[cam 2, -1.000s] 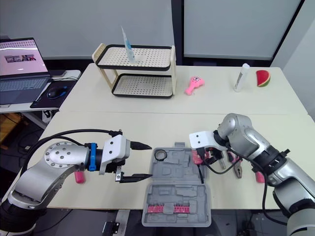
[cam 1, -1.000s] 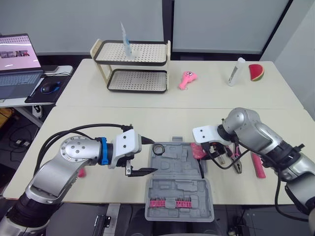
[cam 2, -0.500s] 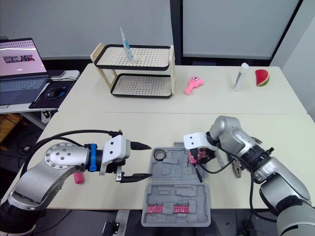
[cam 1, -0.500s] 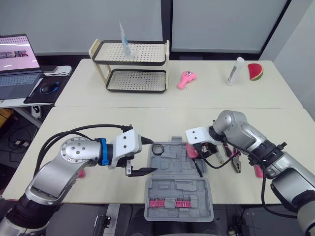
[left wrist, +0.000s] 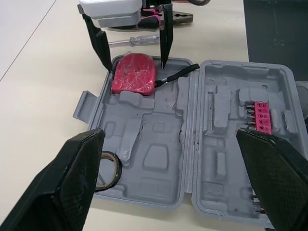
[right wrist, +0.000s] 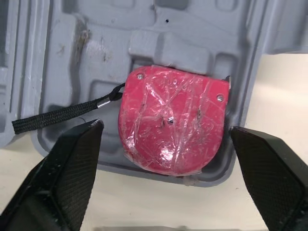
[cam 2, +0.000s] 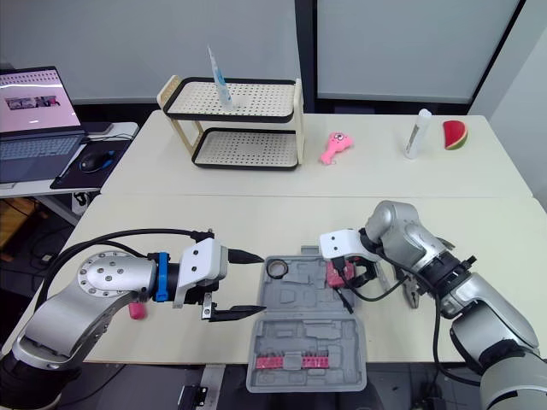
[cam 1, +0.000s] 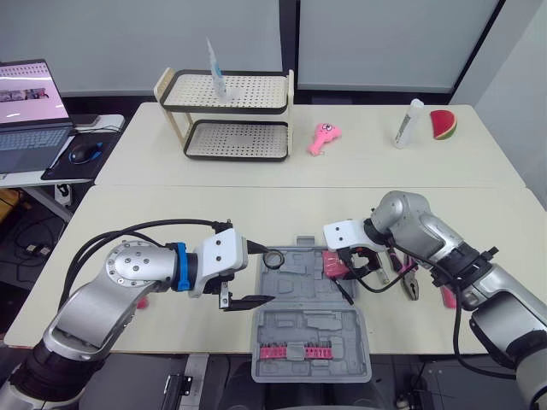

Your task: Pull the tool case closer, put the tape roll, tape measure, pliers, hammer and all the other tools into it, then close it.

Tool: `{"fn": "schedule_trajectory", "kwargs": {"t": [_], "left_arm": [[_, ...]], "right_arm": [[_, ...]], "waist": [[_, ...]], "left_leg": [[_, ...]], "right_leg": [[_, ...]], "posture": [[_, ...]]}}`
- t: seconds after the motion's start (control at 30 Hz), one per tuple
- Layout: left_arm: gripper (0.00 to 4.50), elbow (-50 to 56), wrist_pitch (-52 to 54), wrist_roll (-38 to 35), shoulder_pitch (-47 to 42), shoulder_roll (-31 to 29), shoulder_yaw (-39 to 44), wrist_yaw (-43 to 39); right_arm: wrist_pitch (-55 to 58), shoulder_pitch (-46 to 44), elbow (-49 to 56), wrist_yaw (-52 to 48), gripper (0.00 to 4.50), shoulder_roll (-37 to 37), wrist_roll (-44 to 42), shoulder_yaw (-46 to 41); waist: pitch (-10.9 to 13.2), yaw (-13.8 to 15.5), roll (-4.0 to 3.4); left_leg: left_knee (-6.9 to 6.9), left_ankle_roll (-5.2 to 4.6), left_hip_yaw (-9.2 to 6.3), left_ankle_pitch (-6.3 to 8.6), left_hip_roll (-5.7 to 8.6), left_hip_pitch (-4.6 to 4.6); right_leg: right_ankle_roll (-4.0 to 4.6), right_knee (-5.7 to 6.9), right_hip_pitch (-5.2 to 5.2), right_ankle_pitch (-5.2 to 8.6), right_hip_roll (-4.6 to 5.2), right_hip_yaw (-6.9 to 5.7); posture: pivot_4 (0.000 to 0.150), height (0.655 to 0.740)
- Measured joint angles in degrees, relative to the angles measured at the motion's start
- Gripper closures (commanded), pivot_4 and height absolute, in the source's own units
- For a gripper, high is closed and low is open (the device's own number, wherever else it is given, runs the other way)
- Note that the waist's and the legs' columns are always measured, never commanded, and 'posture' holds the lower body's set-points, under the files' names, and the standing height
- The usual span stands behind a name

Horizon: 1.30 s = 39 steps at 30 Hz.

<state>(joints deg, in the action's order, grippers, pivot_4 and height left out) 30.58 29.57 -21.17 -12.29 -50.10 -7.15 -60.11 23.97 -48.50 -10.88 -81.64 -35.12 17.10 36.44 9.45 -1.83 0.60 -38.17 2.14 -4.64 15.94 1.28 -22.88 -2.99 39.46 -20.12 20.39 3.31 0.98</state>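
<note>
Hovering over the glossy red tape measure [right wrist: 171, 120], the right pincer [left wrist: 136, 69] stands spread.

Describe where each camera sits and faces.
Eye views: from the head, forward and down; both arms show, left gripper and right gripper.
Left wrist view: along its open fingers toward the open grey plastic tool case.
Right wrist view: down between its open fingers onto the red tape measure.
Shared: both wrist views show that tape measure.

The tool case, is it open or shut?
Open: the tool case lies spread flat, both halves facing up, the red tape measure in one corner.
</note>
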Motion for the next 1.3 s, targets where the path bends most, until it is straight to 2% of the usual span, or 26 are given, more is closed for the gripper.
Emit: {"fn": "schedule_trajectory", "kwargs": {"t": [0.17,0.33,0.43,0.57,0.83,1.3], "left_arm": [[0.0,0.1,0.0,-0.2,0.4,0.1,0.0,0.1],[0.0,0.0,0.1,-1.2,0.5,0.5,0.2,0.6],[0.0,-0.1,0.1,-2.4,0.5,1.1,0.5,0.6],[0.0,-0.2,0.1,-3.9,0.5,1.4,1.0,0.4],[0.0,-0.8,-1.1,-4.3,1.9,1.4,1.6,-0.6],[0.0,-1.9,-4.0,-3.9,3.3,1.4,1.6,-1.0]], "right_arm": [[3.5,0.7,6.4,-0.9,0.02,-2.1,-4.8,-5.7],[0.8,6.3,11.0,0.6,0.02,-3.8,-10.7,-12.4],[-1.5,12.1,12.9,2.4,0.58,-5.3,-14.1,-16.7],[-4.0,17.8,13.6,5.8,1.79,-5.3,-16.3,-19.6],[-7.9,20.5,13.0,10.0,2.92,-4.9,-17.9,-19.9],[-14.1,21.8,6.8,14.8,2.92,-2.0,-17.3,-19.1]], "waist": [[0.0,0.1,0.0],[0.0,0.2,0.0],[0.0,0.2,0.01],[0.0,0.1,0.01],[0.0,0.0,0.01],[0.0,0.1,0.01]], "left_leg": [[0.0,0.0,-0.02,0.0,0.0,-0.02],[-0.02,-0.01,0.0,0.01,0.01,-0.02],[-0.01,-0.02,0.0,0.01,0.01,-0.02],[-0.01,-0.02,0.03,0.01,0.01,-0.01],[0.01,-0.02,0.03,0.01,-0.01,-0.01],[0.0,-0.02,0.03,0.01,0.0,0.0]], "right_leg": [[0.0,-0.01,0.01,0.0,0.01,-0.01],[0.0,-0.01,0.03,0.0,0.03,-0.02],[0.0,-0.02,0.04,0.0,0.03,-0.02],[0.0,0.03,0.03,0.0,0.03,0.01],[0.0,0.0,0.04,0.0,0.01,0.01],[0.0,0.0,0.05,0.0,0.01,0.0]], "posture": [[0.15,0.729],[0.15,0.729],[0.15,0.729],[0.15,0.729],[0.15,0.729],[0.15,0.729]]}}
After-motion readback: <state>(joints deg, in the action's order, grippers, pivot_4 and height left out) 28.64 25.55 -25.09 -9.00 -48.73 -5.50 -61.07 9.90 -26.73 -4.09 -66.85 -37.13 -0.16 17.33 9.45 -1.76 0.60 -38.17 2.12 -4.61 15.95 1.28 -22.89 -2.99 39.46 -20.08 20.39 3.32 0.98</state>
